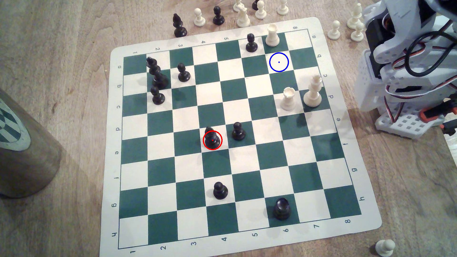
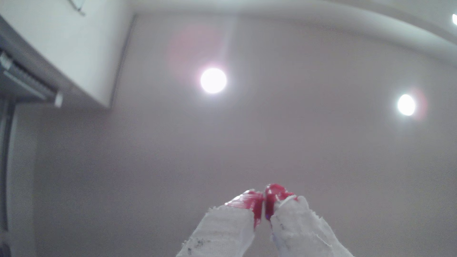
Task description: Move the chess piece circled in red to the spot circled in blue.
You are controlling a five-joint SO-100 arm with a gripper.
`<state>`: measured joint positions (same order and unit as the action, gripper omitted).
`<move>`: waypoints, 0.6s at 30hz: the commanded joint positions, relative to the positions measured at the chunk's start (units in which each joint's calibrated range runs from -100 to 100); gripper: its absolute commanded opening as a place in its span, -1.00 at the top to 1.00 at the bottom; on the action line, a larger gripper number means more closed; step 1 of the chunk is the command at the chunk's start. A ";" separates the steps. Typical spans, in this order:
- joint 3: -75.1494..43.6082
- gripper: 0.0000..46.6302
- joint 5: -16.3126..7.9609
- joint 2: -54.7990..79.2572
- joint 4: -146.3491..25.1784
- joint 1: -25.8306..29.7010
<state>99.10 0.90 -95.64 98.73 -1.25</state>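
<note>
Exterior view: the black bishop (image 1: 212, 138), ringed in red, stands upright on a cream square near mid-board, a black pawn (image 1: 238, 131) just beside it on the exterior view's right. The blue-ringed square (image 1: 279, 62) lies bare toward the far corner, next to a white rook (image 1: 272, 35) on the adjoining square, so the set-down likely calls for a careful approach. The arm's base (image 1: 408, 74) sits folded off the board on the bench (image 1: 61, 61), well apart from both marks; the move appears not yet begun. Wrist view: the gripper (image 2: 264, 201) points up at ceiling lamps (image 2: 213, 80), its red-tipped jaws seemingly closed together on nothing, though blur softens the seam.
</note>
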 commanded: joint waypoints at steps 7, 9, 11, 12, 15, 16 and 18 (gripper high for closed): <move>-7.98 1.00 0.05 -0.11 -17.23 1.84; -10.34 1.00 0.05 -0.11 -21.00 1.84; -12.97 1.00 0.05 -0.11 -26.00 1.84; -15.60 1.00 0.05 -0.11 -31.98 1.84; -23.21 1.00 -0.15 -0.11 -47.37 1.29; -25.21 1.00 -0.20 -0.11 -50.49 0.59; -28.56 1.00 0.00 -0.11 -55.81 -0.35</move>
<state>80.12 0.66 -95.56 56.97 0.15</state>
